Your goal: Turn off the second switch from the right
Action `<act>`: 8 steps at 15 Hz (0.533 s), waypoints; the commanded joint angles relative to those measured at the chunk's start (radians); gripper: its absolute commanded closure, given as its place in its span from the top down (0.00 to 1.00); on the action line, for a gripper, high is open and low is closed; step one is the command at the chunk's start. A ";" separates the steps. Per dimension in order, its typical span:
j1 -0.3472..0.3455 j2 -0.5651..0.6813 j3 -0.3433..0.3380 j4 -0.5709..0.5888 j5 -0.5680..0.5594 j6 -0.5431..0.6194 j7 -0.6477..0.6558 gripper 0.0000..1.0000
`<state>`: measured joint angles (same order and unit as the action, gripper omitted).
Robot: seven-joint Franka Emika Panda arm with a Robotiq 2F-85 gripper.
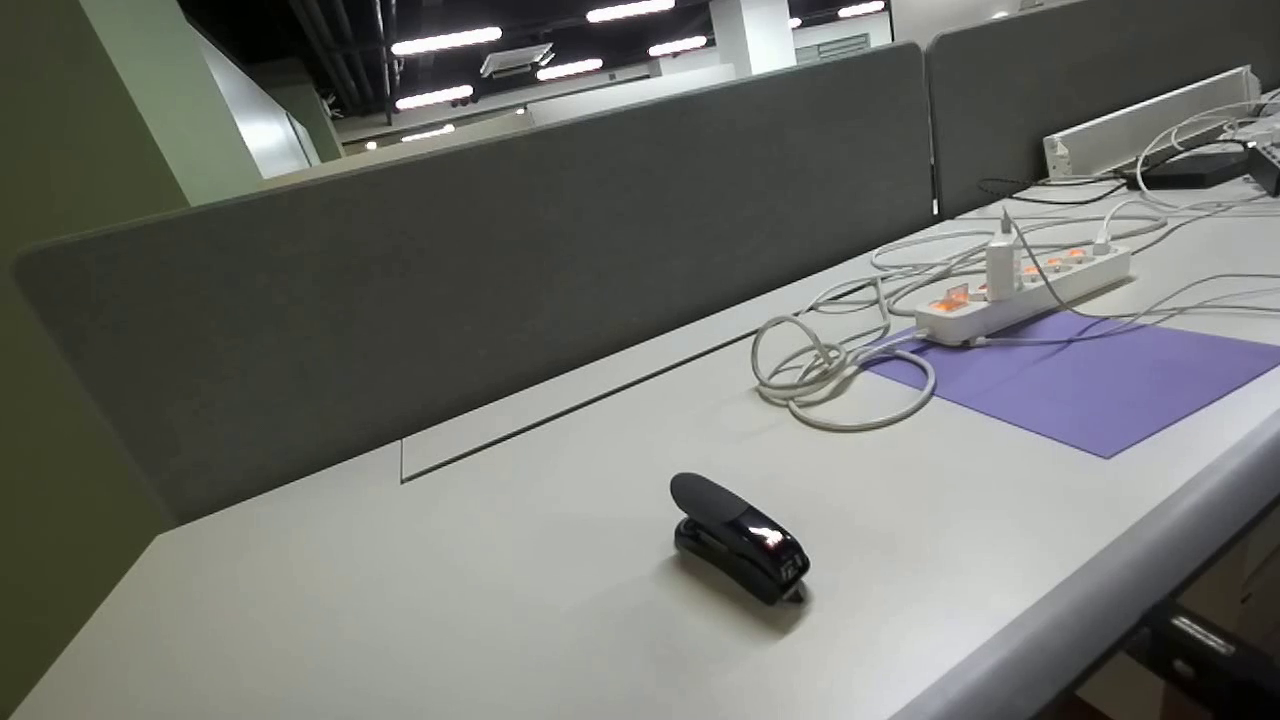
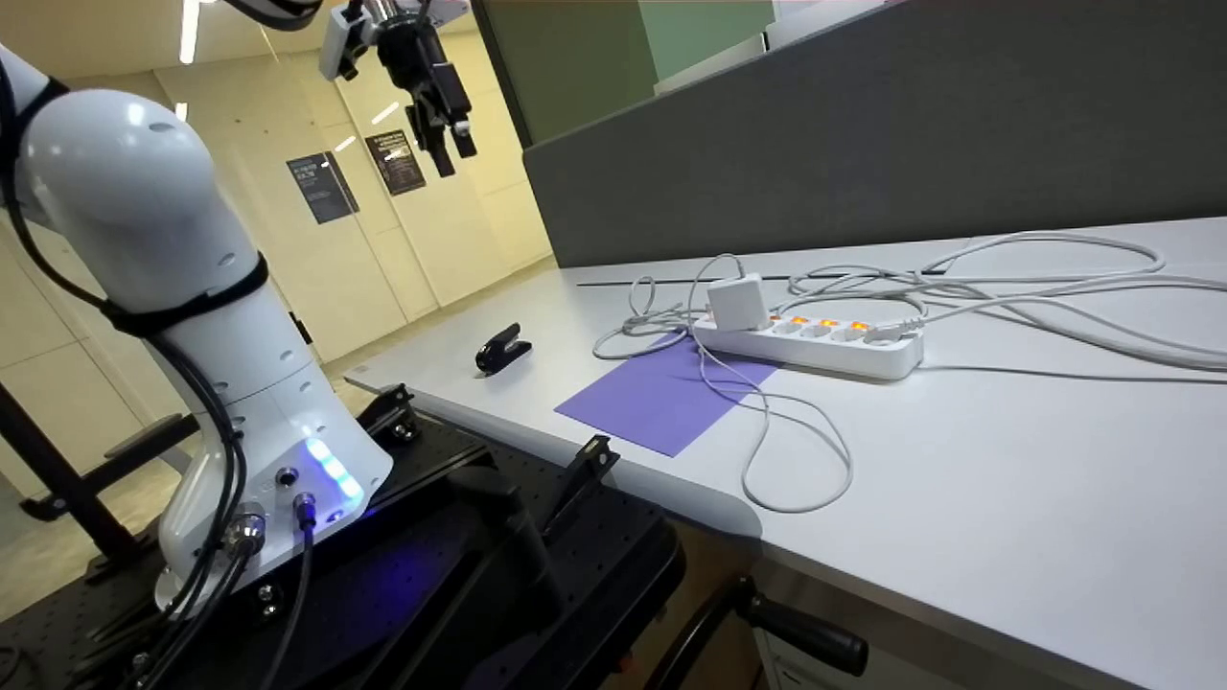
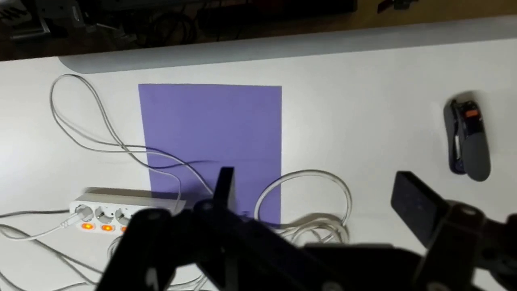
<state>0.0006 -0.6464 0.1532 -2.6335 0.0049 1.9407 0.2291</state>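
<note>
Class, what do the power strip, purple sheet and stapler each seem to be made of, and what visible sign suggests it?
Power strip: probably hard plastic, smooth and satin white, with moulded-looking edges.
Purple sheet: paper, card or thin plastic, unclear which; flat, even and matte.
Stapler: likely a plastic casing; glossy black with a bright highlight at one end, matte at the other.

Black stapler (image 1: 740, 540) on the white surface (image 1: 450, 600), well apart from the purple sheet (image 3: 230, 121); sheet flat, near the front edge. Thin grey cord (image 3: 122, 146) loops across part of the sheet onto the surface. Grey partition (image 1: 560, 250) upright along the back. Far end, in an exterior view: long white panel (image 1: 1110, 148), dark flat box (image 1: 1195, 170) in front. Two dark posters (image 2: 323, 188) on a pale wall (image 2: 359, 273). Lit ceiling lamps (image 1: 446, 41) above the partition.
</note>
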 commanded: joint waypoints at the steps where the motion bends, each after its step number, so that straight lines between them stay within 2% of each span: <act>1: -0.087 -0.045 -0.091 -0.099 -0.032 0.148 0.023 1.00; 4: -0.182 -0.006 -0.166 -0.134 -0.039 0.278 0.017 1.00; 6: -0.224 0.002 -0.173 -0.136 -0.044 0.351 0.048 1.00; 7: -0.198 -0.001 -0.174 -0.133 -0.033 0.302 -0.002 1.00; 8: -0.216 0.004 -0.180 -0.134 -0.034 0.327 -0.001 1.00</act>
<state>-0.2207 -0.6416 -0.0223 -2.7696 -0.0251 2.2718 0.2258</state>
